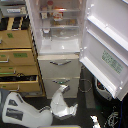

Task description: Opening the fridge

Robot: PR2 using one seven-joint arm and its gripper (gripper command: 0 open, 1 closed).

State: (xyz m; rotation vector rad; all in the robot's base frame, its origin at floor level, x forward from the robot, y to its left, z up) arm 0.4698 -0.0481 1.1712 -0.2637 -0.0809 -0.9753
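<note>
The tall white fridge [59, 70] stands in the middle of the exterior view. Its large upper door [107, 42] is swung wide open toward the view's right and bears a green-logo sticker [112, 60]. The lit inside with shelves and food [55, 20] shows. The two lower drawers are shut, each with a silver curved handle: the upper [60, 62] and the lower [62, 80]. My white arm [57, 106] reaches up from the floor in front of the fridge. Its gripper [63, 89] is low, just in front of the lower drawer. The jaws are too blurred to read.
A tan wooden drawer cabinet [17, 52] stands against the fridge's left side, with one low drawer [20, 78] pulled out. The robot's white and dark grey body [15, 110] is at the bottom left. Cables [86, 85] and a white object [102, 87] lie under the open door.
</note>
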